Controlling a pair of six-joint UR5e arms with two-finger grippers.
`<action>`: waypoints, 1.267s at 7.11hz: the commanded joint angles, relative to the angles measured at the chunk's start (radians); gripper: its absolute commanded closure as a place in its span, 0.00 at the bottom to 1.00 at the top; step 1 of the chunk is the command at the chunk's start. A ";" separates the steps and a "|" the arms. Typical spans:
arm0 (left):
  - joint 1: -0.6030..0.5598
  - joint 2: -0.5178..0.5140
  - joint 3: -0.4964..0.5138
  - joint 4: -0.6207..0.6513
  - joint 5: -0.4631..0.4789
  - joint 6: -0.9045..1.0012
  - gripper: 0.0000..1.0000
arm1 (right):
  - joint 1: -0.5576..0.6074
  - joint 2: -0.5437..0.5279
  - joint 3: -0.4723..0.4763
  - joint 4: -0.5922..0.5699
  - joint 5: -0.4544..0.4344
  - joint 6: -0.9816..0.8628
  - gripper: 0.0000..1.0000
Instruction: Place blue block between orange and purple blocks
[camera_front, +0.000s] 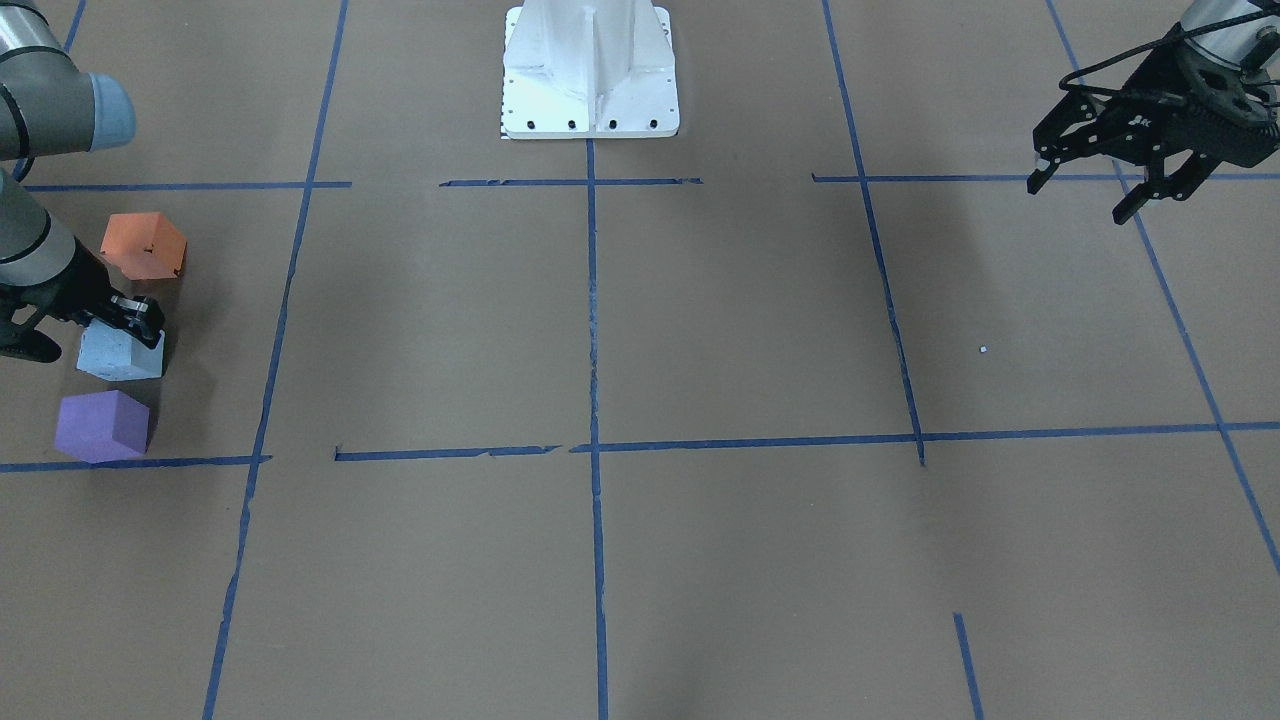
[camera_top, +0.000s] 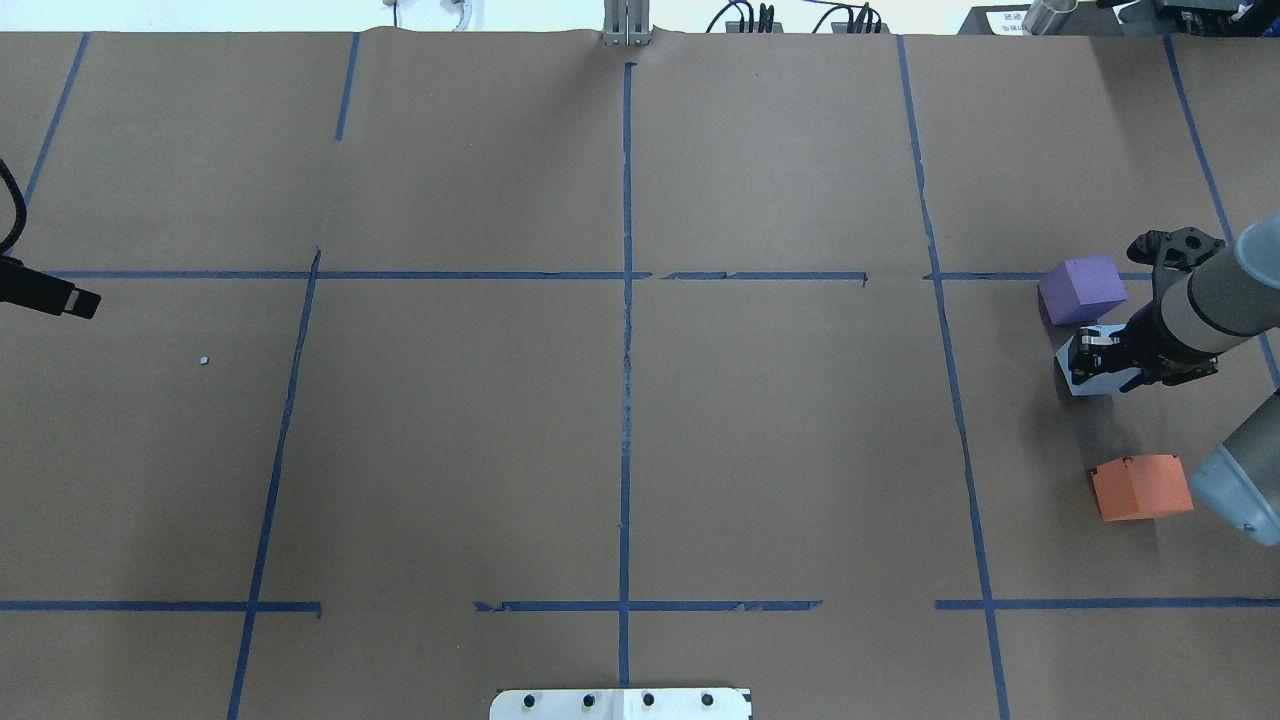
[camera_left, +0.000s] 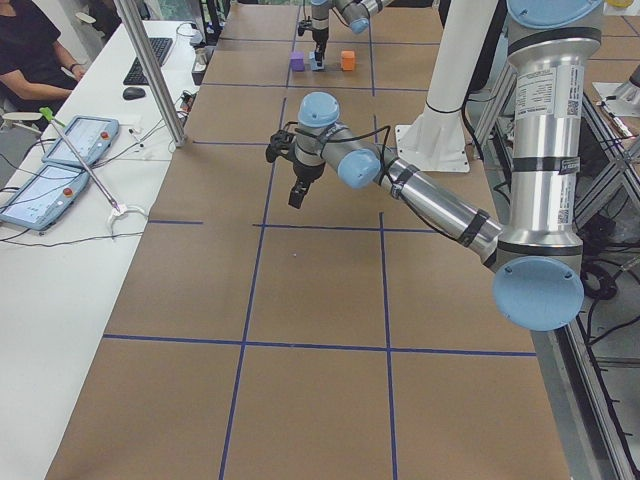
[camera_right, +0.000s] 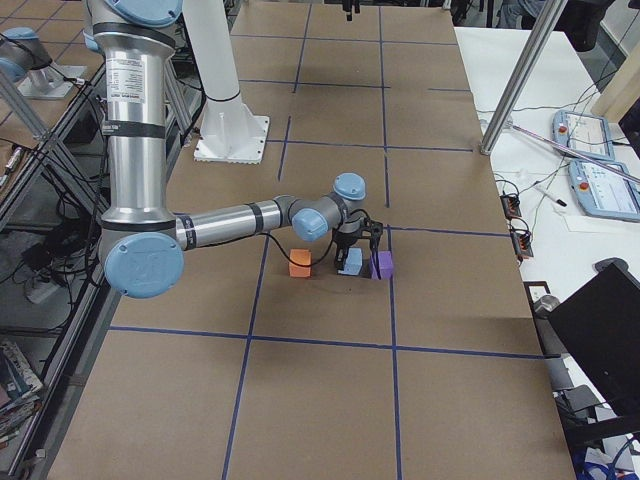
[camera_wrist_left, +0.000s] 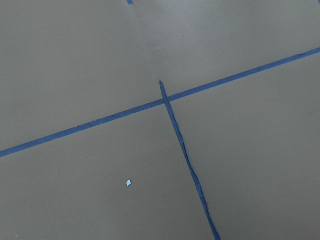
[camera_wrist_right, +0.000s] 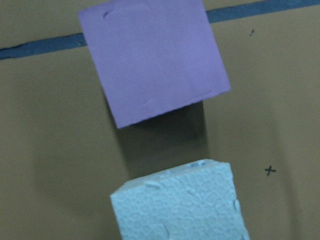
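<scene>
Overhead exterior: pale blue foam block (camera_top: 1078, 375) sits on the brown paper surface (camera_top: 700, 420) at the robot's right end, in line between the purple foam block (camera_top: 1082, 288) and the orange foam block (camera_top: 1140, 487). It's near purple without touching; orange is further off.

Right claw (camera_top: 1112, 358) is down over the blue block with jaws either side of it. Can't tell if they're pinching or slack, since the wrist cam shows no fingers. Left claw (camera_front: 1088, 192) hangs well apart, jaws spread, nothing in them.

Handling guess: the right wrist view shows a pebbled foam skin, so it's probably very light, slightly squashy, grippy and not fragile. Hold it on two opposite flat side faces, centred, with a light squeeze; a corner grip would likely twist it.

Risk: the gap to purple is small, so a jaw could nudge it. Placement looks basically done, with only release and a straight lift left.
</scene>
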 joint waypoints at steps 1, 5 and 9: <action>0.000 0.000 0.001 0.000 0.000 0.000 0.00 | -0.007 -0.001 0.001 0.001 0.000 0.000 0.51; 0.000 0.000 0.000 0.000 0.002 0.000 0.00 | -0.009 -0.005 0.001 0.001 -0.012 0.000 0.00; 0.000 0.002 0.001 0.000 0.005 0.000 0.00 | -0.001 -0.074 0.120 0.017 -0.011 -0.001 0.00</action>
